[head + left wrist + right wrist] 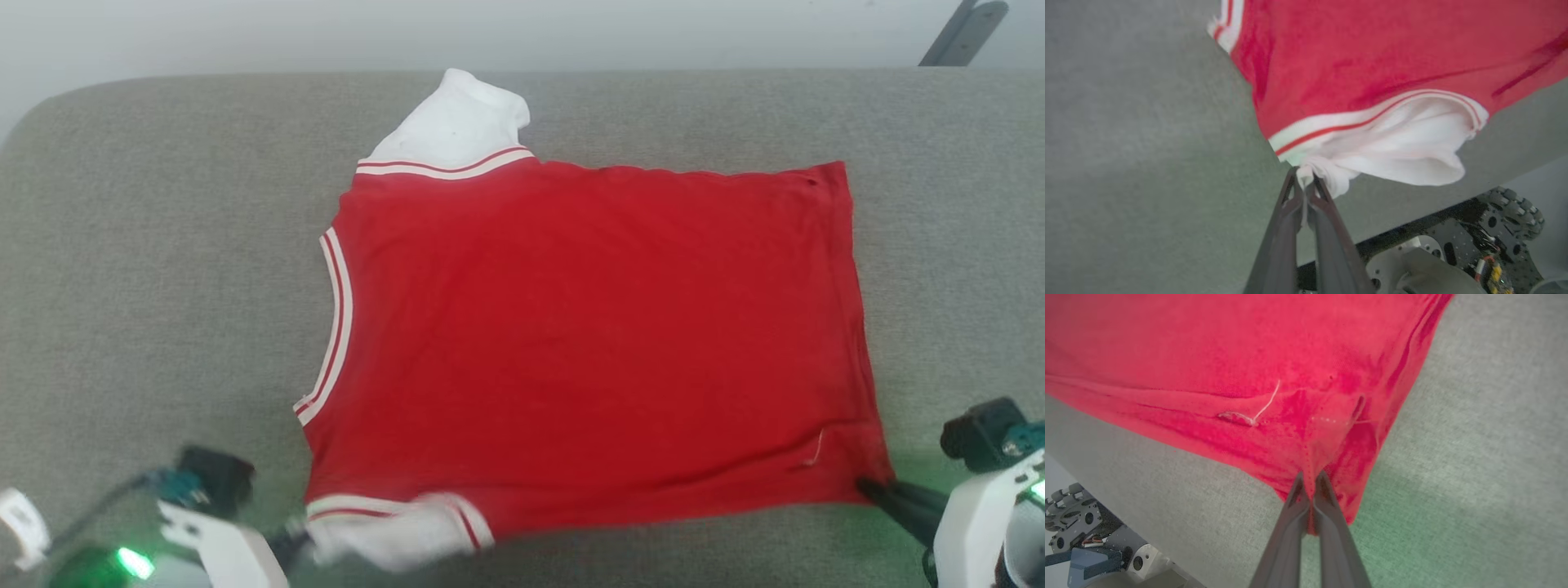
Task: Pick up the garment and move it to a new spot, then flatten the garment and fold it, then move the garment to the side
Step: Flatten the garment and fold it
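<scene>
The garment (588,327), a red jersey-style T-shirt with white sleeves and striped trim, lies spread flat on the grey cushion, its plain side up, neck to the left. My left gripper (300,545) at the lower left is shut on the near white sleeve (1396,151), pinching its bunched edge between the fingertips (1303,183). My right gripper (867,487) at the lower right is shut on the near hem corner (1314,486), red cloth pinched between its fingers. The far sleeve (461,122) sticks up at the back edge.
The grey upholstered surface (147,269) runs wide to the left and right of the shirt, with its front edge just below my grippers. My wheeled base (1494,241) shows beneath that edge. A dark bracket (967,28) stands at the far right behind the cushion.
</scene>
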### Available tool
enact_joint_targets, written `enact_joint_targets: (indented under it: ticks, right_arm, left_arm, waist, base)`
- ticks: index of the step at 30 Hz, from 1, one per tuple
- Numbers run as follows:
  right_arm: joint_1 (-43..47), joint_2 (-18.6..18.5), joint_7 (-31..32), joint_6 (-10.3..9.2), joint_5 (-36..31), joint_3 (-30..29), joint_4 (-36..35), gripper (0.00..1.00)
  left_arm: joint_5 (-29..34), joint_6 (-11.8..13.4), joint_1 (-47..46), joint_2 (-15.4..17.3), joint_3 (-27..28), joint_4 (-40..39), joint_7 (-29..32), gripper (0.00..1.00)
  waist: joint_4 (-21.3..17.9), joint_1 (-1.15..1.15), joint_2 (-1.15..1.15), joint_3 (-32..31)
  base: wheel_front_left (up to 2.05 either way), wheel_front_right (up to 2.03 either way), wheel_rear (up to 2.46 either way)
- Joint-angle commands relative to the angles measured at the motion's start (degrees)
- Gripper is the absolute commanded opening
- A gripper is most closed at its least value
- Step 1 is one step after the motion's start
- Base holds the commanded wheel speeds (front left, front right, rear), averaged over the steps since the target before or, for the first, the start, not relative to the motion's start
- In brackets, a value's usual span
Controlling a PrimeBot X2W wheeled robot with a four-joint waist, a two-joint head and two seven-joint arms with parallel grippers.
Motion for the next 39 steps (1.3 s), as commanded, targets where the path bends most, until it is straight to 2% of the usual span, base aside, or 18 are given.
enact_joint_targets:
  ticks: [1, 7, 9, 12, 13, 18, 23, 29, 30, 32, 33, 34, 35, 36, 37, 39]
  right_arm:
    - [0.34, 0.80, 0.49, -0.10, -0.49, -1.11, -0.80, 0.00]
    - [-2.33, 3.46, 1.70, -0.10, -3.01, -5.07, -2.64, 0.00]
    - [-4.11, 4.87, 2.33, -0.10, -4.14, -5.89, -2.80, 0.00]
    - [-7.77, 7.00, 2.95, -0.10, -6.41, -6.95, -1.79, 0.00]
    - [-10.38, 8.46, 3.15, -0.10, -7.67, -7.18, -0.50, 0.00]
    - [-17.22, 11.10, 3.45, -0.10, -10.25, -5.99, 4.27, 0.00]
    - [-23.01, 12.98, 3.91, -0.10, -10.71, -2.69, 10.81, 0.00]
    - [-28.27, 14.64, 3.87, -0.10, -9.05, 1.69, 18.12, 0.00]
    - [-28.75, 14.70, 3.97, -0.10, -8.69, 2.17, 19.20, 0.00]
    - [-29.78, 15.08, 3.50, -0.10, -8.15, 3.37, 20.64, 0.00]
    - [-30.27, 15.24, 3.36, -0.10, -7.68, 3.75, 21.37, 0.00]
    - [-30.59, 15.22, 3.53, -0.10, -7.34, 3.90, 22.20, 0.21]
    - [-30.85, 15.15, 3.94, -0.10, -7.16, 4.28, 22.70, 0.49]
    - [-31.10, 15.05, 4.25, -0.10, -6.81, 4.69, 23.05, 0.83]
    - [-31.40, 14.96, 4.27, -0.10, -6.44, 4.74, 23.25, 1.00]
    - [-31.83, 14.43, 3.60, -0.10, -6.37, 4.42, 23.28, 1.00]
  left_arm:
    - [1.54, 0.61, -1.74, 1.24, 0.92, -0.63, 0.15, 0.00]
    - [6.09, -0.69, -9.36, 4.10, 3.16, -2.50, 2.61, 0.00]
    - [8.72, -2.54, -13.12, 4.24, 3.74, -1.36, 3.53, 0.00]
    - [11.19, -6.13, -18.91, 2.20, 4.26, 1.79, 4.77, 0.00]
    - [11.99, -8.73, -22.20, -0.02, 4.08, 5.09, 5.56, 0.00]
    - [13.81, -15.75, -29.44, -6.61, 2.74, 16.74, 6.28, 0.00]
    - [11.95, -20.91, -33.02, -13.35, 1.53, 30.48, 6.92, 0.00]
    - [8.73, -25.71, -34.37, -19.44, 0.93, 44.49, 7.13, 0.00]
    - [8.40, -26.46, -34.55, -20.24, 0.73, 46.24, 7.30, 0.07]
    - [7.02, -27.23, -34.70, -21.75, 0.97, 49.81, 7.71, 0.51]
    - [6.55, -27.64, -34.84, -22.33, 1.08, 51.14, 7.94, 0.95]
    - [5.96, -27.77, -35.00, -22.83, 1.40, 52.28, 8.37, 1.00]
    - [5.37, -27.88, -35.33, -23.21, 1.67, 53.11, 8.78, 1.00]
    - [4.99, -28.06, -35.71, -23.45, 1.76, 53.51, 9.25, 1.00]
    - [4.74, -28.08, -35.99, -23.55, 1.82, 53.78, 9.70, 1.00]
    - [4.63, -27.68, -36.77, -23.41, 1.86, 53.61, 10.44, 1.00]
  waist:
    - [-0.37, 0.00, 0.00, 0.00]
    - [-1.29, 0.00, 0.00, 0.67]
    - [-1.70, 0.00, 0.00, 1.13]
    - [-2.10, 0.00, 0.00, 2.04]
    - [-2.23, 0.00, 0.00, 2.66]
    - [-2.43, 0.00, 0.00, 4.49]
    - [-2.56, 0.00, 0.00, 6.16]
    - [-2.59, 0.00, 0.00, 7.15]
    - [-2.54, 0.00, 0.00, 7.16]
    - [-2.45, 0.00, 0.00, 7.04]
    - [-2.41, 0.00, 0.00, 6.85]
    - [-2.36, 0.00, 0.00, 6.63]
    - [-2.28, 0.00, 0.00, 6.33]
    - [-2.16, 0.00, 0.00, 6.03]
    - [-2.07, 0.00, 0.00, 5.71]
    - [-1.71, 0.00, 0.00, 5.08]
  base:
    - [0.00, 0.00, 0.00]
    - [0.00, 0.00, 0.00]
    - [0.00, 0.00, 0.00]
    - [0.00, 0.00, 0.00]
    - [0.00, 0.00, 0.00]
    - [0.00, 0.00, 0.00]
    - [0.00, 0.00, 0.00]
    - [0.00, 0.00, 0.00]
    - [0.00, 0.00, 0.00]
    - [0.00, 0.00, 0.00]
    - [0.00, 0.00, 0.00]
    - [0.00, 0.00, 0.00]
    - [0.00, 0.00, 0.00]
    - [0.00, 0.00, 0.00]
    - [0.00, 0.00, 0.00]
    - [0.00, 0.00, 0.00]
